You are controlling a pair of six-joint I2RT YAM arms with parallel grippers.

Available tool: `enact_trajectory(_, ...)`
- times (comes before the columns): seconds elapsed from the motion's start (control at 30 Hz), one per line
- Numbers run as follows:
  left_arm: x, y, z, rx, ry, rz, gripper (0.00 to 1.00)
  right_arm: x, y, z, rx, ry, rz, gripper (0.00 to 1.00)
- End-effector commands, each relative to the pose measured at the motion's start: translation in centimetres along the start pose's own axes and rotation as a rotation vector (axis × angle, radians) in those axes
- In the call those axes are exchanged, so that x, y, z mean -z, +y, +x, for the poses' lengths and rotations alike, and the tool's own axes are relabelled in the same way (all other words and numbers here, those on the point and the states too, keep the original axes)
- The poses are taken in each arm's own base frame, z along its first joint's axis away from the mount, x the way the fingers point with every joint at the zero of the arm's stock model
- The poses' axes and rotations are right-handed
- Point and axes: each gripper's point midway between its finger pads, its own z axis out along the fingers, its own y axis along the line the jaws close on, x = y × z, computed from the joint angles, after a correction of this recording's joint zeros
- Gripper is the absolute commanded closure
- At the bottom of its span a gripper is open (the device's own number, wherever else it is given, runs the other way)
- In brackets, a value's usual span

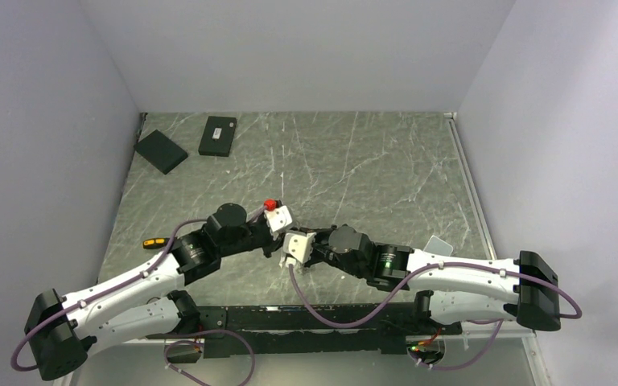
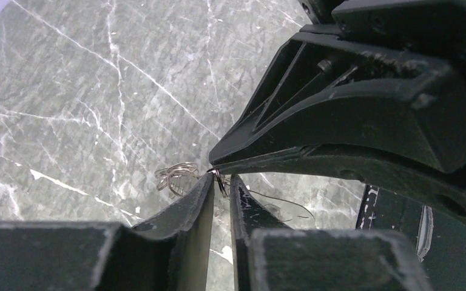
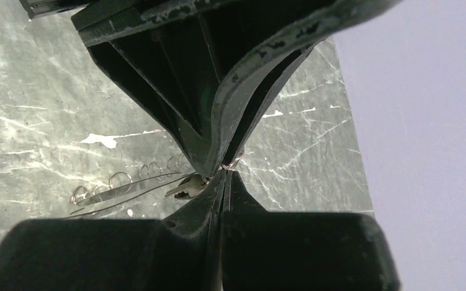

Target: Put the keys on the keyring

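1. The keyring is a thin wire hoop. One end is pinched where the two grippers meet tip to tip, and the rest trails out low over the table.
2. One small silver key hangs at the hoop's pinched end, just beside the fingertips.
3. A few small wire rings hang in the air near the hoop.
4. The left gripper is nearly closed. Only a narrow slit remains between its fingers, and a bit of the hoop's wire is nipped at the tips.
5. The right gripper has its fingers pressed together. A glint of wire shows at the tips, so it seems to clamp the same hoop.
6. In the top view, both arms reach inward and meet over the near middle of the table.
7. Two black boxes sit well apart from this, in the far left corner.
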Motion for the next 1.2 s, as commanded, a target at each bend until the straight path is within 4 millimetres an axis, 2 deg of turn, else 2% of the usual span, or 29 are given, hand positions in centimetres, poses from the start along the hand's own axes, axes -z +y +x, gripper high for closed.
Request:
enact_trajectory(0.0, 0.2, -0.4, -0.3, -0.03, -0.046, 0.018, 0.82, 0.9, -2.9, -4.3, -0.123, -0.175, 0.106, 1.0)
enact_trajectory(0.2, 1.1, -0.1, -0.8, -0.05, -0.078, -0.011, 1.0, 1.9, -3.7, -5.3, -0.171, -0.242, 0.129, 1.0)
enact_trajectory(0.37, 1.5, -0.2, -1.3, -0.055, -0.109, -0.015, 1.0, 2.0, -3.7, -5.6, -0.177, -0.25, 0.119, 1.0)
enact_trajectory(0.43, 1.6, -0.4, -1.5, -0.062, -0.116, -0.002, 0.95, 1.9, -3.6, -5.7, -0.177, -0.253, 0.11, 1.0)
enact_trajectory(0.53, 1.6, -0.6, -1.8, -0.069, -0.125, 0.009, 1.0, 1.7, -3.4, -5.6, -0.178, -0.243, 0.102, 1.0)
enact_trajectory(0.73, 2.3, -0.4, -2.2, -0.067, -0.166, -0.013, 1.0, 1.8, -4.0, -4.5, -0.248, -0.236, 0.148, 1.0)
enact_trajectory(0.77, 2.5, -0.5, -2.4, -0.065, -0.181, -0.016, 1.0, 1.9, -4.1, -4.4, -0.271, -0.245, 0.144, 0.98)
enact_trajectory(0.83, 2.9, -0.6, -2.8, -0.066, -0.223, -0.02, 1.0, 2.2, -4.6, -4.4, -0.336, -0.274, 0.135, 0.85)
enact_trajectory(0.93, 3.9, -0.9, -3.7, -0.076, -0.293, -0.018, 1.0, 3.3, -4.1, -5.6, -0.383, -0.374, 0.053, 0.73)
enact_trajectory(1.07, 5.4, -1.3, -5.2, -0.109, -0.365, -0.013, 1.0, 5.5, -2.6, -7.6, -0.378, -0.538, -0.071, 0.68)
enact_trajectory(1.17, 6.7, -1.9, -6.7, -0.134, -0.436, 0.002, 1.0, 5.8, -2.2, -8.0, -0.381, -0.56, -0.125, 0.69)
